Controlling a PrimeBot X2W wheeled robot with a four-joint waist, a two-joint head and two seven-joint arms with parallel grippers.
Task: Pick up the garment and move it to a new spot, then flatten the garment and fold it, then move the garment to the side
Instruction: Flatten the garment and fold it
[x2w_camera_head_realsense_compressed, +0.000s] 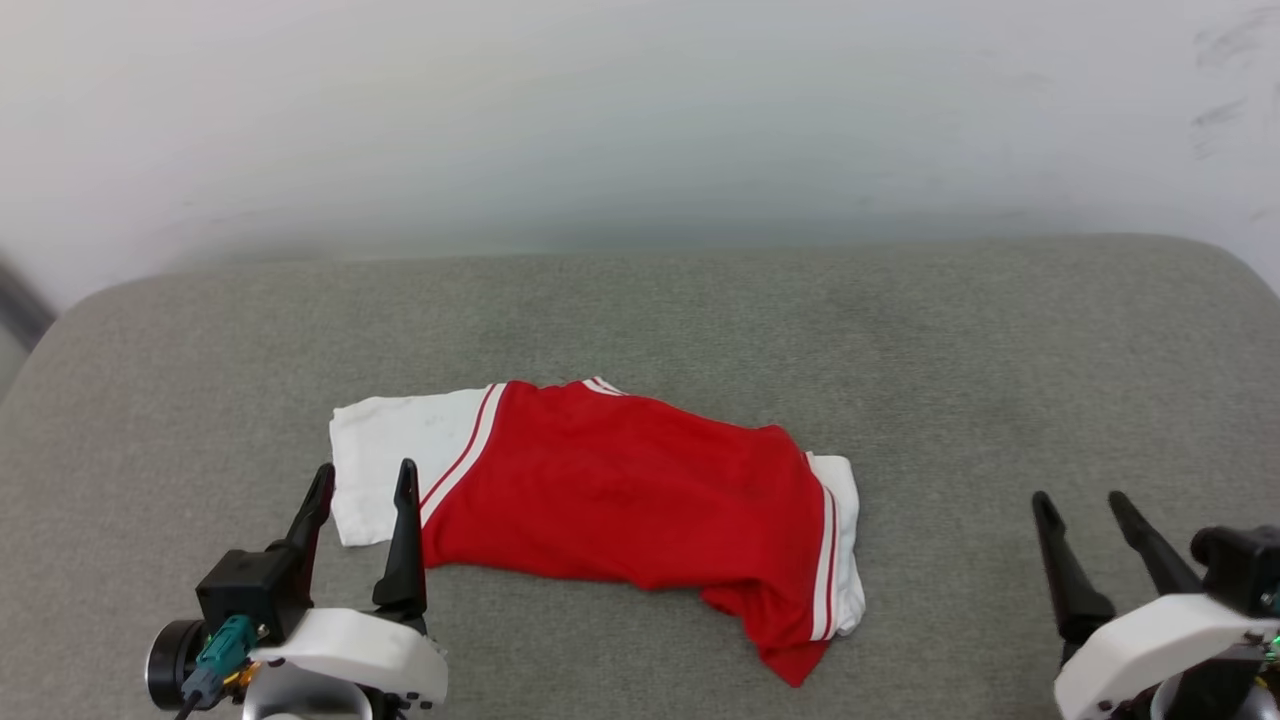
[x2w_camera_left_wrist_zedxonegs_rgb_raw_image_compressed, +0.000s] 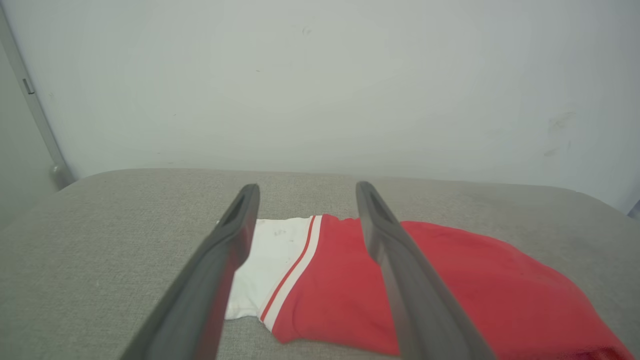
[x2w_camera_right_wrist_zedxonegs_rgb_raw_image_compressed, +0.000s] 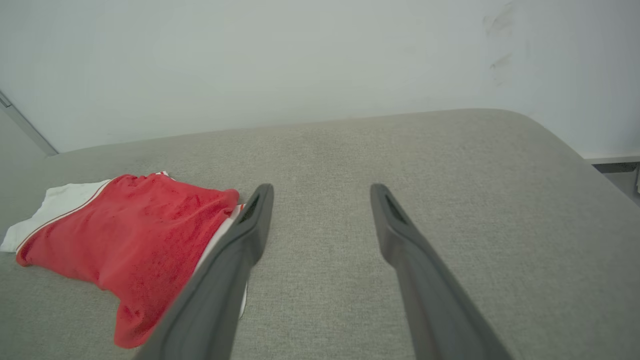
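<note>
1. A red garment (x2w_camera_head_realsense_compressed: 620, 490) lies crumpled on a wide grey cushion (x2w_camera_head_realsense_compressed: 900, 330), just toward 6 o'clock of the head view's centre, its long side running from 9 to 3 o'clock.
2. A white sleeve (x2w_camera_head_realsense_compressed: 395, 450) edged with white-and-red stripes spreads flat at the garment's 9 o'clock end. At the 3 o'clock end a second striped white edge (x2w_camera_head_realsense_compressed: 835, 540) peeks from under the red body, which bunches into a point toward 5 o'clock.
3. The left gripper (x2w_camera_head_realsense_compressed: 365, 468) stands at 8 o'clock in the head view, its two dark fingers spread apart and holding nothing. Their tips overlap the near edge of the white sleeve, but they hang well clear of the cloth.
4. In the left wrist view the sleeve and its stripes show between the spread fingers, with the red body running off toward 4 o'clock.
5. The right gripper (x2w_camera_head_realsense_compressed: 1078, 497) waits at 4 o'clock, fingers likewise apart and empty, well apart from the garment, with grey cushion between them.
6. A pale wall (x2w_camera_head_realsense_compressed: 640, 120) rises behind the cushion at 12 o'clock, bearing dark scuff marks (x2w_camera_head_realsense_compressed: 1220, 110) toward 2 o'clock.
7. A grey vertical strip (x2w_camera_left_wrist_zedxonegs_rgb_raw_image_compressed: 35, 100) runs down the wall at 10 o'clock in the left wrist view.
</note>
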